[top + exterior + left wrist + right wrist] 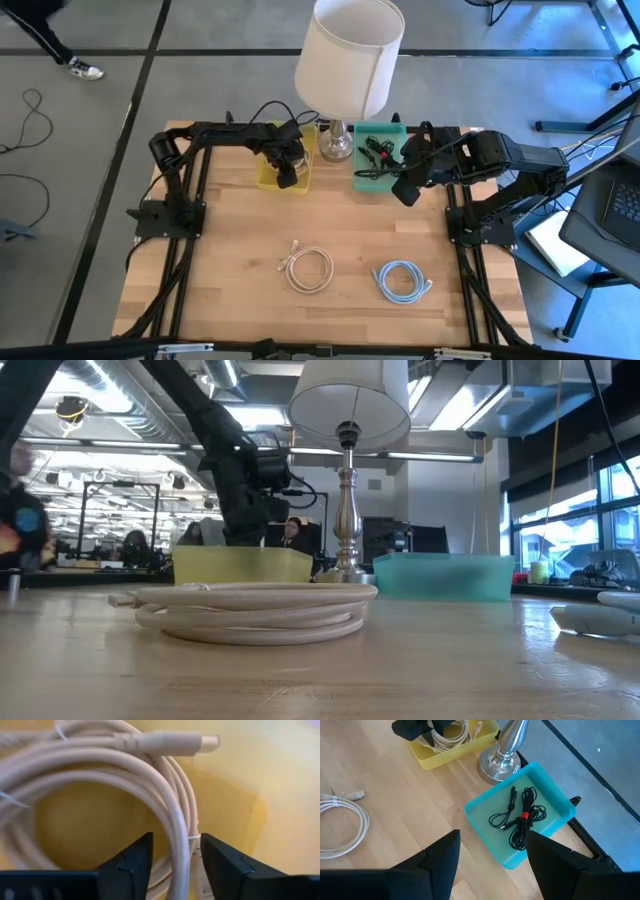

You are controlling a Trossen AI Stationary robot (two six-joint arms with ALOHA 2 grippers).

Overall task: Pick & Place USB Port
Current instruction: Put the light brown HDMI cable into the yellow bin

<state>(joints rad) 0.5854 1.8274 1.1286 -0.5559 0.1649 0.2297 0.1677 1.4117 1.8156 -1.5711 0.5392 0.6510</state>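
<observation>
A cream USB cable (175,820), coiled, lies in the yellow bin (268,178) at the table's far side, its plug (200,742) resting on top of the coil. My left gripper (176,865) reaches down into that bin, open, one finger on each side of the coil's strands; I see no clear touch. It also shows over the bin in the high view (288,172). My right gripper (405,190) hovers open above the table by the teal bin (485,800), which holds a black cable (520,815) bound with a red tie.
A lamp (345,60) stands between the two bins on its metal base (502,762). A second cream coil (310,268) and a blue coil (402,280) lie on the near half of the wooden table. People and desks show beyond the far edge.
</observation>
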